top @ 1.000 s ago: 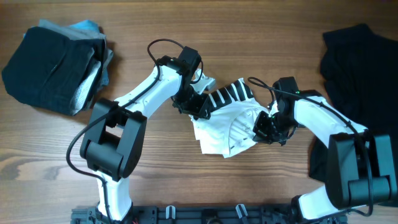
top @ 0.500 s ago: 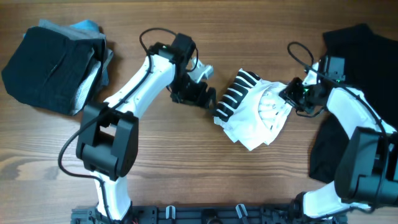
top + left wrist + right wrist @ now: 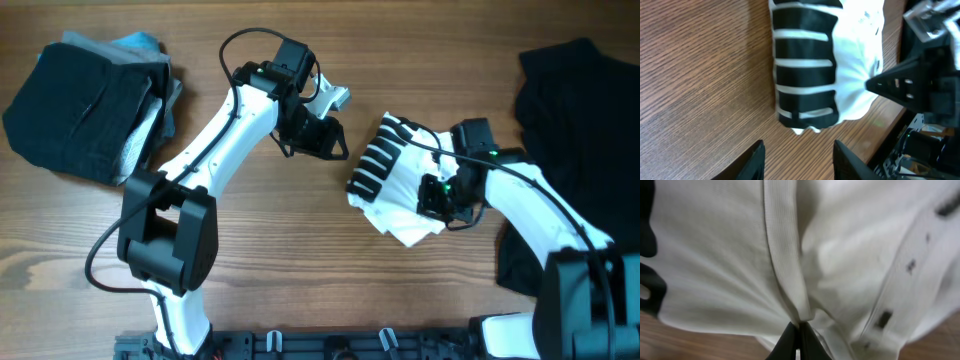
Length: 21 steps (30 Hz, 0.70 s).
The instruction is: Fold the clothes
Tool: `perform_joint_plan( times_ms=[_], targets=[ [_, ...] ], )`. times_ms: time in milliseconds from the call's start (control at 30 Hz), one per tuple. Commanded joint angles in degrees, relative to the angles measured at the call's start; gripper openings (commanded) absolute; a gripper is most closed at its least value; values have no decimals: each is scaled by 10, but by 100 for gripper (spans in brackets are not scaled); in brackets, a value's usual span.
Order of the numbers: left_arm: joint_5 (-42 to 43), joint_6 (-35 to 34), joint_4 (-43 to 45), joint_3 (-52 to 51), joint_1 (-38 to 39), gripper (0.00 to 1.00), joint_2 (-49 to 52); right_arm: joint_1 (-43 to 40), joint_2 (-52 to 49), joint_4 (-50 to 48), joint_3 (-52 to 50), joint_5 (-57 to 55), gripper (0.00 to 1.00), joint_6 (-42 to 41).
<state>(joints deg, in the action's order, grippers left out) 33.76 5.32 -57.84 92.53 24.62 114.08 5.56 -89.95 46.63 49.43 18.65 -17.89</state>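
Change since a second ago: the white T-shirt (image 3: 400,180) has gone from a loose spread at the middle of the bench (image 3: 300,260) to a tighter bundle right of centre, dragged toward the right edge. The left claw (image 3: 325,138) was at the printed edge. It has now lifted away and sits just beside the bundle on its left, toward the far edge. In the left wrist view its fingers stand apart with only bare wood between them, so it is open and empty.

The right claw (image 3: 440,196) is pinched shut on the shirt at the bundle's right side. The right wrist view shows its tips meeting on a gathered fold of white cloth.

My reading: this is a crumple, not a fold. The shirt needs spreading flat again before a clean crease is possible. One-point grip only, so the cloth will swing or bunch if lifted.

Materials:
- Shirt: soft white knit, heavily wrinkled, with a ribbed band (image 3: 782,255) running into the pinch.
- Black lettering (image 3: 805,65) shows as bold bars with thin white gaps, wrapped over the bundle's left end.
- Black garment (image 3: 575,100): matte and rumpled, lying unfolded along the right edge.
- Folded pile (image 3: 80,110): dark cloth squared over grey and blue layers, at the far-left corner.
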Motion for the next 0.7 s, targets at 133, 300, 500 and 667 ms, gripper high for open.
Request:
perform_joint_plan(
  times_ms=[133, 300, 500, 667],
  targets=[
    [1, 4, -1, 9, 0, 65, -12, -23, 61, 128, 13, -105, 60, -86],
    [3, 2, 9, 8, 24, 46, -8, -75, 60, 3, 13, -43, 8, -92],
    [32, -2, 8, -14, 90, 18, -7, -74, -20, -29, -21, -48, 4, -142],
    [14, -15, -49, -26, 87, 41, -7, -65, -117, -86, -41, 130, 4, -111]
  ],
)
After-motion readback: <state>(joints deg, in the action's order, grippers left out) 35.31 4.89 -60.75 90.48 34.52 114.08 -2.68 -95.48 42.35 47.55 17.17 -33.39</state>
